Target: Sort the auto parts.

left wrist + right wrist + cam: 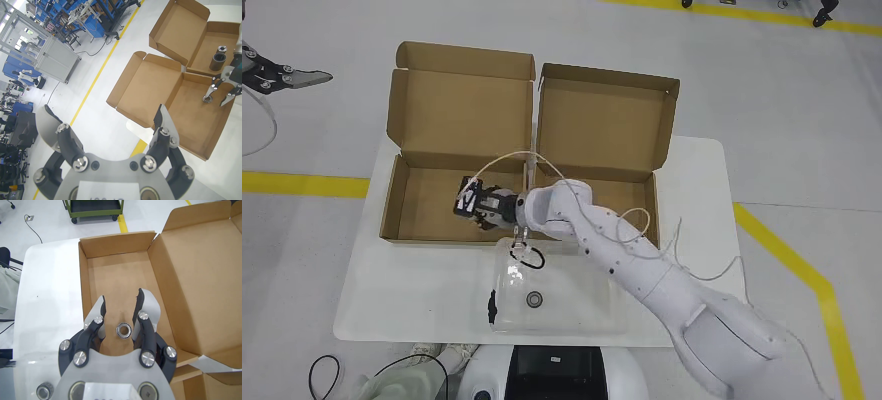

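A white table [697, 200] is holding two open cardboard boxes side by side, and a clear plastic tray [577, 305] is sitting in front of them, nearer the robot. The right arm is stretching over the tray, and the right gripper [121, 293] is hanging over the left box [427, 205]. Its fingers are standing partway open and are not holding anything. The left gripper [103, 106] is hanging out over the floor, well apart from the table, with its fingers spread wide and nothing between them. In the right box [602, 125], two dark metal tubes are standing upright close together, a big one [219, 61] and a smaller one [221, 49]. A shiny bearing ring [123, 330] is lying flat on the floor of the left box, right under the right gripper and between its fingers, which are not pinching it. A small round part [534, 298] is waiting in the tray. To me the sorting is looking partly done: three parts are sitting in the boxes, tubes in one and the ring in the other, and the one part in the tray is left to sort.
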Controlling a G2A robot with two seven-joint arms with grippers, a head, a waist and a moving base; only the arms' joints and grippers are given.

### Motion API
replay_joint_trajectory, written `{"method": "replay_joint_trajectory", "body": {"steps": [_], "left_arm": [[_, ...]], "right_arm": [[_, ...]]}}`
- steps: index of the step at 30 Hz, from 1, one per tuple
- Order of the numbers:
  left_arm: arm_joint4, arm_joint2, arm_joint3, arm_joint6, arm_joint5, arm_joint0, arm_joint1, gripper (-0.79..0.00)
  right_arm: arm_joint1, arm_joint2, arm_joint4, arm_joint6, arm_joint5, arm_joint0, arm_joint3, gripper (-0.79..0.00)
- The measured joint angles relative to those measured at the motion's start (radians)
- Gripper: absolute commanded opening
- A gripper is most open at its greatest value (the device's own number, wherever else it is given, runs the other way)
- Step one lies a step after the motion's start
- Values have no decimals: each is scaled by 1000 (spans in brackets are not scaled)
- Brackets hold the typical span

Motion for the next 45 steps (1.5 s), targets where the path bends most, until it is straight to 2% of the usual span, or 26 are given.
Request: {"method": "replay_joint_trajectory", "body": {"steps": [9, 15, 18, 22, 23, 32, 34, 40, 45], "left_arm": [[0, 0, 0, 0, 0, 0, 0, 0], [0, 0, 0, 0, 0, 0, 0, 0], [0, 0, 0, 0, 0, 0, 0, 0], [0, 0, 0, 0, 0, 0, 0, 0], [0, 0, 0, 0, 0, 0, 0, 0], [0, 0, 0, 0, 0, 0, 0, 0], [0, 0, 0, 0, 0, 0, 0, 0], [0, 0, 0, 0, 0, 0, 0, 0], [0, 0, 0, 0, 0, 0, 0, 0]], "right_arm": [[157, 241, -142, 124, -89, -361, -516, -486], [209, 353, -194, 193, -103, -555, -733, -508], [222, 376, -207, 204, -112, -601, -789, -536], [228, 383, -205, 195, -128, -611, -806, -542], [228, 383, -205, 195, -128, -610, -806, -570], [227, 382, -205, 195, -127, -610, -805, -637], [227, 382, -205, 195, -127, -610, -805, -597], [227, 382, -205, 195, -127, -610, -806, -554], [227, 382, -205, 195, -127, -610, -806, -548]]}}
